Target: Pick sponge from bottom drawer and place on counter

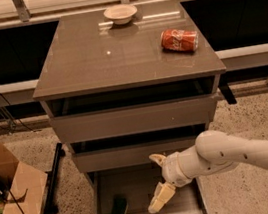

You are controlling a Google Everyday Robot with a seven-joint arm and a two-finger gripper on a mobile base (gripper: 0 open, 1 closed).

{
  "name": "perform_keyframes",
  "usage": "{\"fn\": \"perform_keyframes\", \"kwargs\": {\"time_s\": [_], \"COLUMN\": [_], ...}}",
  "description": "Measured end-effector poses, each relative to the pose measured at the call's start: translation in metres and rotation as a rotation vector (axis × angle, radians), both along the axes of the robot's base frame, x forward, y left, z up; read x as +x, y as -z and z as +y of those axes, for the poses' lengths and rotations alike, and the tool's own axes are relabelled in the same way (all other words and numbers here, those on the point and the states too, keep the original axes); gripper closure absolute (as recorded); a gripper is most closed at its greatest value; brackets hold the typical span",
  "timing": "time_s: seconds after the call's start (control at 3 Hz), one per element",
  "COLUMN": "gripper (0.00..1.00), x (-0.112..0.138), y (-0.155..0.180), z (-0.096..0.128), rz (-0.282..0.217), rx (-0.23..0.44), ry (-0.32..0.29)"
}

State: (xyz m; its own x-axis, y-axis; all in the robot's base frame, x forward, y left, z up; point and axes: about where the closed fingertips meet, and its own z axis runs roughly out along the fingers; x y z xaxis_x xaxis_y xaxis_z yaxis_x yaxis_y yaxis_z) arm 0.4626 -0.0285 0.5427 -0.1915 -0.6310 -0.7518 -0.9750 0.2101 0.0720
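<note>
Camera view is showing the bottom drawer pulled out nearest the lens, below the counter's front edge. The sponge is lying on the drawer floor toward its near-left corner, close to the front lip and the left wall. The gripper is hanging inside the same drawer, to the right of the sponge and apart from it, with its two fingers spread and nothing between them.

Closing from here would probably be grabbing only air, since the sponge is sitting off to the side. Sliding across could be shoving the soft sponge against the left wall, or jamming a finger there. Lifting straight up is risking a knock against the middle drawer, which is behind the arm. Setting down near the counter's right edge could be nudging the can, which is lying on its side and looks free to roll.

Counting: one sponge, one gripper, three drawers including the top drawer, one can, and one bowl sitting at the middle of the far edge.
</note>
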Motion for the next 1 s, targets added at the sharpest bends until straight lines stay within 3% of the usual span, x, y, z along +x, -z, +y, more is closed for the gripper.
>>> {"fn": "perform_keyframes", "kwargs": {"time_s": [0.67,1.0], "gripper": [0.0,0.0], "x": [0.015,0.022], "y": [0.077,0.107], "z": [0.045,0.057], "rz": [0.024,0.038], "rx": [0.193,0.277], "ry": [-0.008,-0.002]}}
